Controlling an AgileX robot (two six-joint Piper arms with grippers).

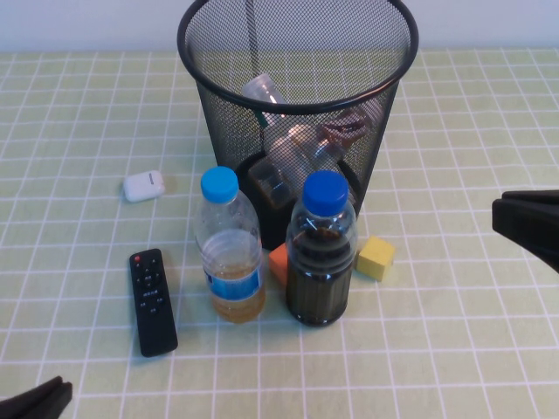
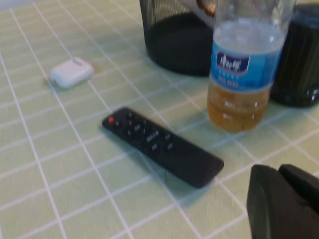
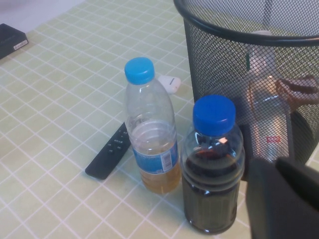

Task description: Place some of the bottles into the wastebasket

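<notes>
Two bottles are already lying in the wastebasket [image 1: 297, 96] at upper centre; two blue-capped bottles [image 1: 320, 249] are standing below it. The right hand [image 1: 527, 225], mid right, and the left hand [image 1: 37, 403], lower left, are empty, fingers unclear; the right should be reaching level for the dark one

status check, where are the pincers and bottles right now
Left pincer low at near-left edge, right pincer at right edge, both empty. Two blue-capped bottles upright before wastebasket; two bottles inside. Remote, blocks close by.
</notes>
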